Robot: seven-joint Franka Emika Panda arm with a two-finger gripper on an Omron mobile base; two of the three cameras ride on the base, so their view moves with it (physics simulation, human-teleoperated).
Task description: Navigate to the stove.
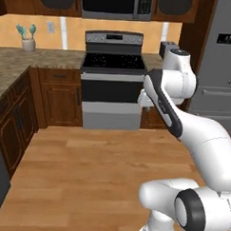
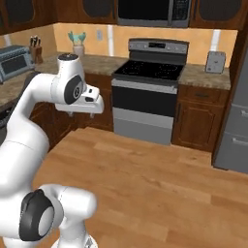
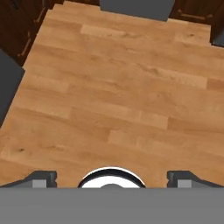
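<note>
The stove (image 1: 112, 79) stands straight ahead against the back wall, across a stretch of wooden floor: black glass cooktop with white rings, grey knobbed back panel, dark oven door, silver drawer. In the right base view the stove (image 2: 147, 92) sits right of centre. The bottom of its silver drawer (image 3: 133, 8) shows at the top of the hand view. My gripper (image 3: 116, 177) points down at the floor, open, its fingertips (image 3: 43, 177) wide apart and holding nothing. The hand (image 2: 89, 104) hangs folded in front of the arm, well short of the stove.
A black microwave (image 1: 116, 5) hangs above the stove. A steel fridge (image 1: 219, 60) stands at the right, with a small toaster (image 2: 215, 61) on the counter between. Brown cabinets (image 1: 59, 96) and an L-shaped counter run along the left, bearing a toaster oven (image 2: 14, 60). Wooden floor (image 1: 96, 169) lies ahead.
</note>
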